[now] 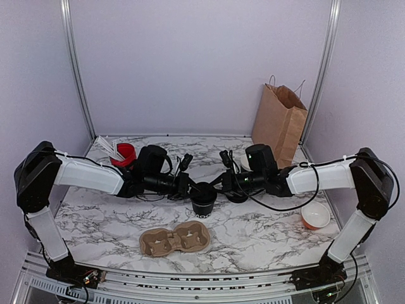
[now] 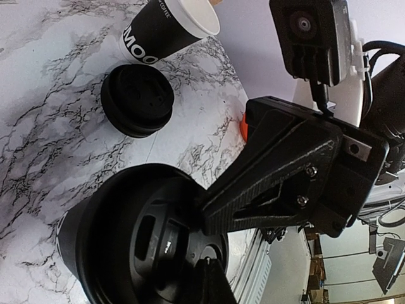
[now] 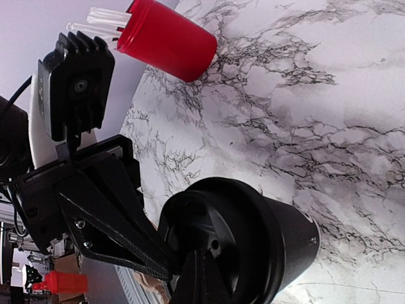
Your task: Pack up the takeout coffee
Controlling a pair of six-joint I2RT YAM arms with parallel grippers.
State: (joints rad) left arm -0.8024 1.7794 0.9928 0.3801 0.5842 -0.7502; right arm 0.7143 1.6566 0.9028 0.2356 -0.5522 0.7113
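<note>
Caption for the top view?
Left fingers and right fingers meet atop the lidded black coffee cup, beyond the cardboard carrier.

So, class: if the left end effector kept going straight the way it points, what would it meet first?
The lidded black cup: the left end effector, shut, seems to press on it. Just beyond sits the right end effector.

A lab test cell: aluminium frame posts (image 1: pixel 76 69), plain lilac walls (image 1: pixel 202 63), marble-print tabletop (image 1: pixel 266 229)

My desk (image 1: pixel 253 228) carries a paper bag (image 1: pixel 279 123) upper right, red cup (image 1: pixel 125 154) upper left, cardboard carrier (image 1: pixel 175 240) lower centre, orange bowl (image 1: pixel 315 216) right.
</note>
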